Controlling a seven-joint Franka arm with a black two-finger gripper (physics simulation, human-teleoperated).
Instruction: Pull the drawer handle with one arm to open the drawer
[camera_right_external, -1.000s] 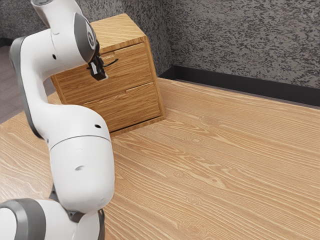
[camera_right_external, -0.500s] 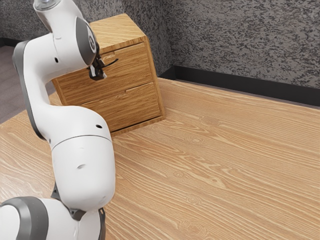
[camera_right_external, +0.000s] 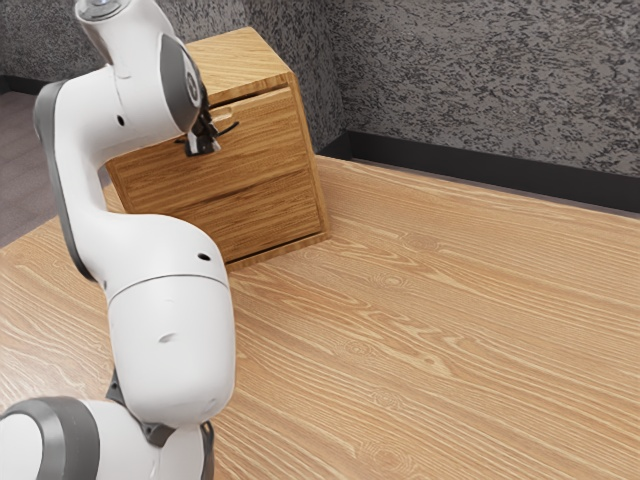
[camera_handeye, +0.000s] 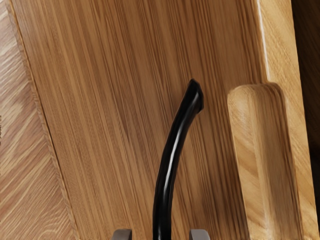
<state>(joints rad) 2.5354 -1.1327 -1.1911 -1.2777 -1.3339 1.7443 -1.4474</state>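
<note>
Wrist view: black drawer handle (camera_handeye: 175, 160) runs straight out from between our 2 fingertips (camera_handeye: 121, 234), its long axis lying along the wooden upper drawer front (camera_handeye: 125, 100). The pads sit 1 on each side of the bar with a gap showing on both sides, so we call the pincer released, straddling the handle and not clamped on it.

Exterior view: gripper (camera_right_external: 205, 140) is at the upper drawer (camera_right_external: 255, 140) of the cabinet (camera_right_external: 230, 60), which stands at the far end of the table (camera_right_external: 450, 300) toward the exterior view's left. The handle (camera_right_external: 225, 127) pokes out just beside the fingers, toward the exterior view's right. The drawer front stands out a little from the cabinet, slightly open, though the arm covers part of it.

Our judgement: the handle is already inside the finger gap, so the fingers need to close across the bar's short axis. Then we pull square off the drawer front, away from the cabinet.
</note>
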